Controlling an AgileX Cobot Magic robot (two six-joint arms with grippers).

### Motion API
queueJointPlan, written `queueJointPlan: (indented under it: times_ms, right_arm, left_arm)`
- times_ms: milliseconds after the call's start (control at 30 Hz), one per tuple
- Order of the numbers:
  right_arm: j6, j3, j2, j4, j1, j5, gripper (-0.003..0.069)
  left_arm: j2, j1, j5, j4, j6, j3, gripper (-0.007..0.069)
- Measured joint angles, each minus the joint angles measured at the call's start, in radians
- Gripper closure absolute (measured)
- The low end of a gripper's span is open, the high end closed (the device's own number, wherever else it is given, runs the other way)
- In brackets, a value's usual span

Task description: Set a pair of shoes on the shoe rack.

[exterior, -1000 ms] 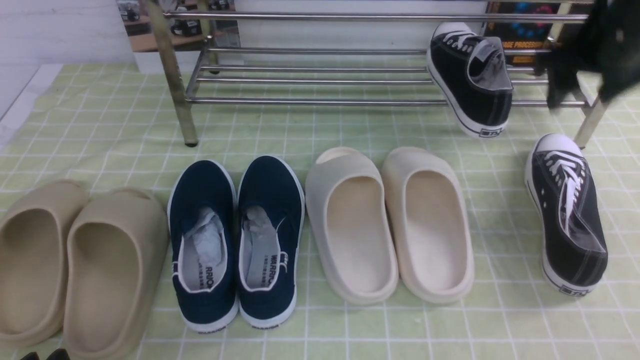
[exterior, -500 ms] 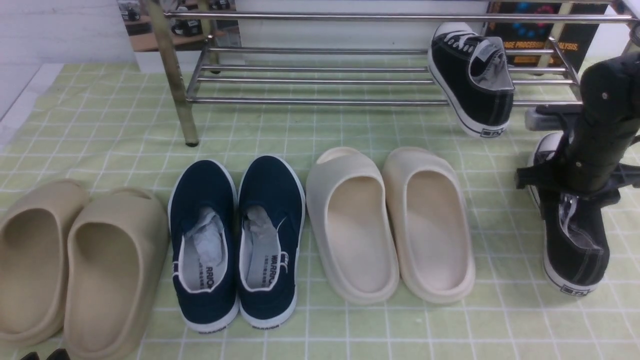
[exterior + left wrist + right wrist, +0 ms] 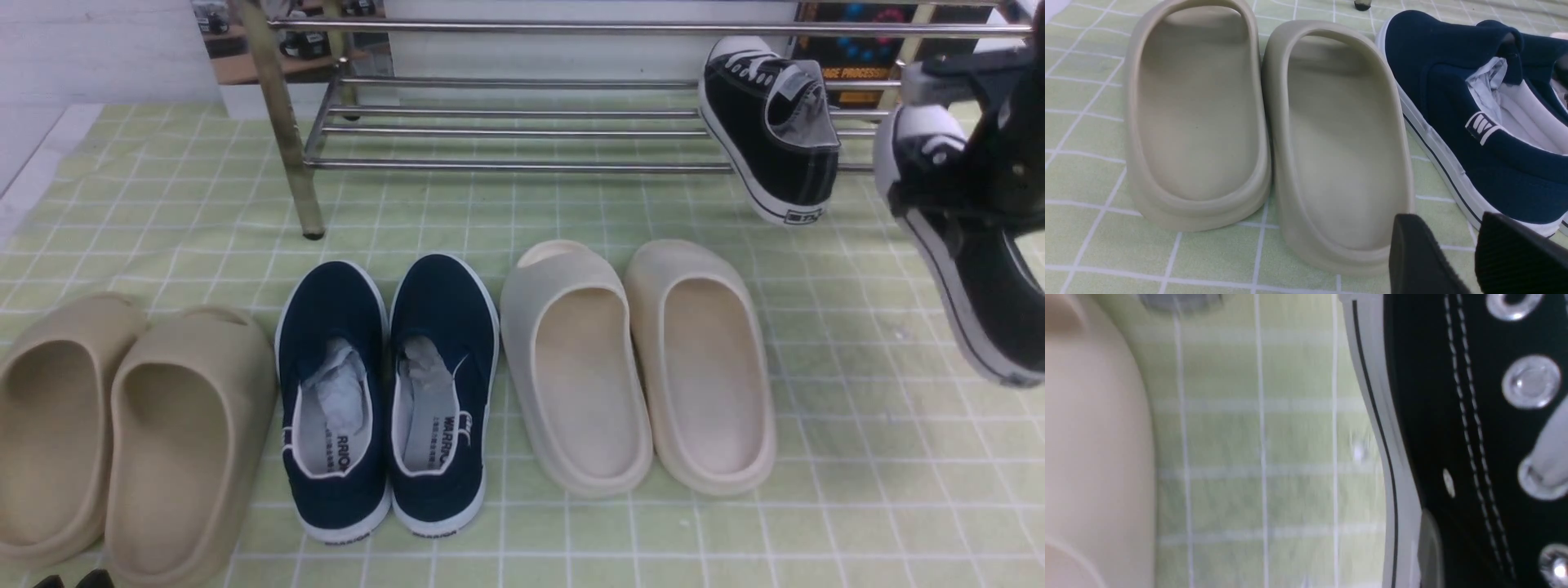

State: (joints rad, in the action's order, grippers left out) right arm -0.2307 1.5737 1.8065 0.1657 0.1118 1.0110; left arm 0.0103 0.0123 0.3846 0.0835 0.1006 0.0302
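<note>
ok so my right gripper (image 3: pixel 955 196) is pinching the second sneaker (image 3: pixel 988 310) around its laced middle. The shoe hangs clear of the checked cloth (image 3: pixel 571 212) at the far right, toe up near the shoe rack (image 3: pixel 522 165) and heel sagging low. My left gripper (image 3: pixel 1449 232) sits by the tan slides (image 3: pixel 1339 143), fingers apart with nothing between them.

What worries me, just my guess:

1. With the heel drooping like that, I think the canvas could twist in my fingers and the shoe could drop.
2. The first sneaker (image 3: pixel 771 122) is on the rack's right end, but its heel hangs out over the front bar. If I bump it on the way in, it probably slides off.
3. A low heel could catch that front bar, or the toe could clip the rack's right leg, since there's only a narrow slot between the first sneaker and that leg.
</note>
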Motion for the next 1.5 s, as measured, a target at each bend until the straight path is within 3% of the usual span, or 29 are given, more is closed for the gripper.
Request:
queueJointPlan:
  times_ms: [133,500,767,833,1067,1200,1367,1500]
  right_arm:
    - [0.02,0.155,0.09,0.0,0.0,0.01,0.0547]
    - [0.116,0.851,0.581,-0.004,-0.001,0.135,0.0547]
    - [0.128,0.916,0.624,-0.011,-0.001,0.112,0.0543]
    - [0.128,0.918,0.624,-0.011,-0.001,0.11,0.0503]
    - [0.155,0.847,0.535,-0.044,-0.002,0.073,0.0188]
    - [0.16,0.761,0.426,-0.056,-0.002,0.093,0.0118]
    - [0.161,0.653,0.273,-0.086,-0.002,0.118,0.0147]
    - [0.214,0.563,0.062,-0.197,-0.002,0.176,0.0334]
  left_arm:
    - [0.0,0.0,0.0,0.0,0.0,0.0,0.0386]
    - [0.0,0.0,0.0,0.0,0.0,0.0,0.0386]
    - [0.0,0.0,0.0,0.0,0.0,0.0,0.0386]
    - [0.0,0.0,0.0,0.0,0.0,0.0,0.0386]
    - [0.0,0.0,0.0,0.0,0.0,0.0,0.0386]
    - [0.0,0.0,0.0,0.0,0.0,0.0,0.0386]
    - [0.0,0.0,0.0,0.0,0.0,0.0,0.0386]
    - [0.0,0.0,0.0,0.0,0.0,0.0,0.0386]
